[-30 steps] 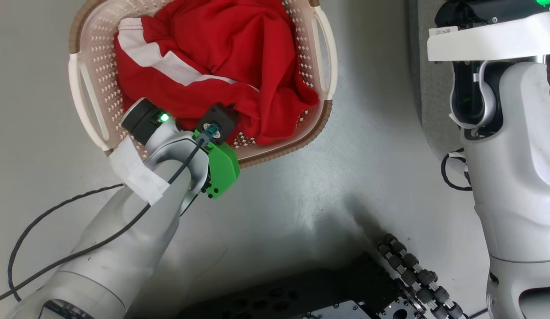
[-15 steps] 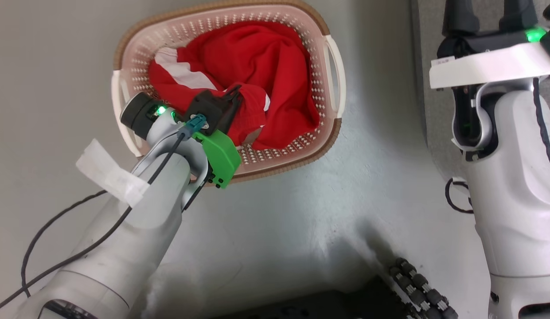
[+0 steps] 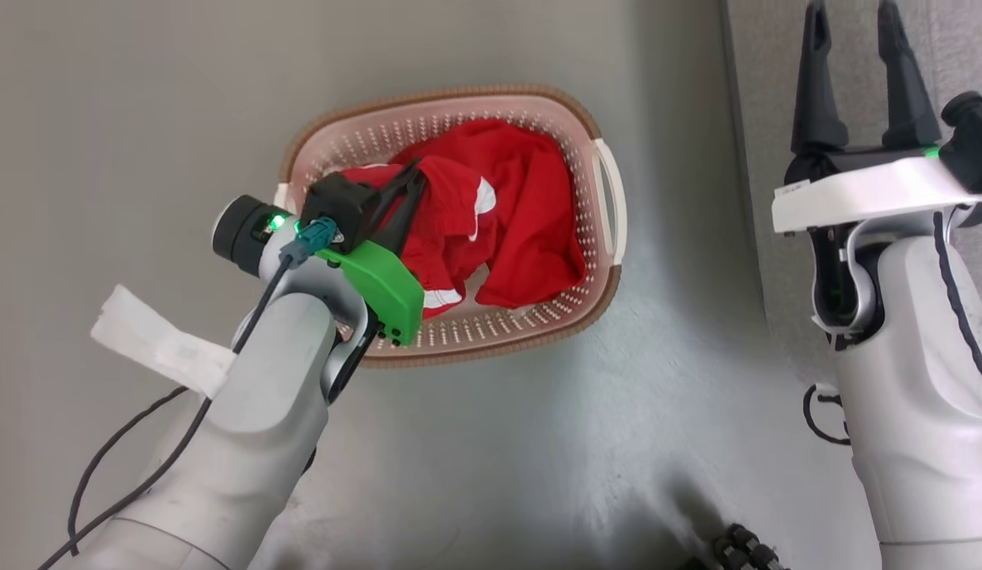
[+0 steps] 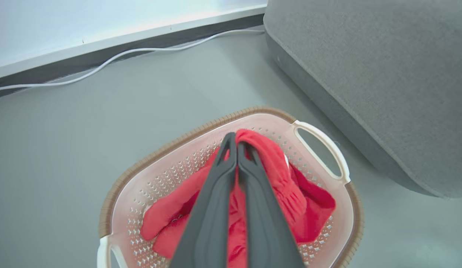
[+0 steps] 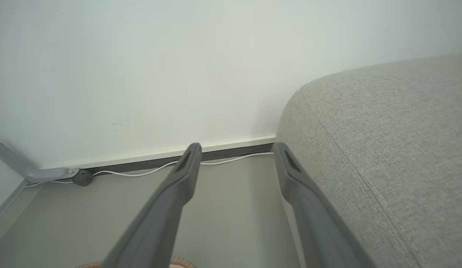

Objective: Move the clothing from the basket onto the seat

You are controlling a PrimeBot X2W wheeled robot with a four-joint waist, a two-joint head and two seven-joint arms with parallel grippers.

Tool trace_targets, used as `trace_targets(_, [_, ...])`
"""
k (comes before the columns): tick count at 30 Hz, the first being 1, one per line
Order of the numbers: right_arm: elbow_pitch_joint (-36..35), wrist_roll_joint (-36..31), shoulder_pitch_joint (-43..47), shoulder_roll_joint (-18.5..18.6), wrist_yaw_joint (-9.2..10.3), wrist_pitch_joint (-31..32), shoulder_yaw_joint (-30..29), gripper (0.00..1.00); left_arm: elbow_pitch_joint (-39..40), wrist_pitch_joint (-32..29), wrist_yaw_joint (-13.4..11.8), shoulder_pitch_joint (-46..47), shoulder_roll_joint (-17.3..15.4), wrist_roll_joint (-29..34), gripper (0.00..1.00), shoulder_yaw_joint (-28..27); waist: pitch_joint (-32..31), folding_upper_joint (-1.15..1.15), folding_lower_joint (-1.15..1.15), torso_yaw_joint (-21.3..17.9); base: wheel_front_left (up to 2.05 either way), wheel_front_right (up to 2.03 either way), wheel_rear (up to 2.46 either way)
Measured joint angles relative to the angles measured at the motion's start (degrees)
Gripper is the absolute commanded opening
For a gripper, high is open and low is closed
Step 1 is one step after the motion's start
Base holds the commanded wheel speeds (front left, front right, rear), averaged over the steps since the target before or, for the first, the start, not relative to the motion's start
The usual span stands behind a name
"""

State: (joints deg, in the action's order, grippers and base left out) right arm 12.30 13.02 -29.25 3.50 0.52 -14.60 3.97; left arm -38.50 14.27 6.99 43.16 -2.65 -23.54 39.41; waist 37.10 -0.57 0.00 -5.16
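Observation:
The cream basket [image 3: 502,326] [image 4: 320,137] stands on the grey floor with the red clothing [image 3: 530,222] [image 4: 312,203] heaped inside. My left gripper [image 3: 407,176] [image 4: 234,138] is above the basket's left half, shut on a fold of the red clothing [image 4: 270,163], which drapes over its fingers and hangs back into the basket. White trim shows on the raised piece [image 3: 483,194]. My right gripper [image 3: 851,24] [image 5: 237,149] is open and holds nothing, at the edge of the grey seat [image 3: 957,47] [image 4: 383,74] [image 5: 394,141], right of the basket.
A white cable [image 4: 123,56] [image 5: 141,173] runs along the baseboard of the pale wall beyond the basket. A grey metal foot [image 5: 33,173] stands at the wall. Rollers of my base [image 3: 744,550] show at the bottom edge. Bare floor lies between basket and seat.
The head camera has risen, so the basket looks smaller and lower. My left gripper has lifted out of the heap with a fold of red clothing. The right gripper's fingers have come into view.

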Motion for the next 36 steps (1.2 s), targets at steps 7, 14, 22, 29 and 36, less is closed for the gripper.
trace_targets(7, [1.43,-0.21,2.93,-0.03,-0.77,0.00,-0.38,1.00,4.97,0.01,-0.58,-3.39,0.21,-1.01,0.00,-3.86,-5.36,0.00,0.00,0.77,0.00,0.00,0.00])
trace_targets(14, [2.71,-0.41,5.66,-0.10,-1.74,0.00,-0.38,1.00,6.93,0.01,-0.99,-7.18,0.23,-1.47,0.00,-6.13,-10.89,0.00,0.00,1.33,0.00,0.00,0.00])
trace_targets(22, [4.38,-0.41,8.70,-0.22,-2.56,0.00,0.19,1.00,8.20,0.00,-0.98,-9.42,0.23,-1.41,0.00,-6.91,-16.57,0.00,0.00,1.88,0.00,0.00,0.00])
trace_targets(29, [6.61,-0.41,12.66,-0.33,-3.54,0.00,1.72,1.00,9.04,0.01,-0.98,-10.81,0.07,-1.41,0.00,-7.86,-22.25,0.00,0.00,2.62,0.00,0.00,0.00])
trace_targets(36, [8.38,-0.41,16.08,-0.40,-4.56,0.01,3.54,1.00,9.16,0.01,-0.97,-12.32,0.05,-1.42,0.00,-7.49,-27.87,0.00,-0.01,3.58,0.00,0.00,0.00])
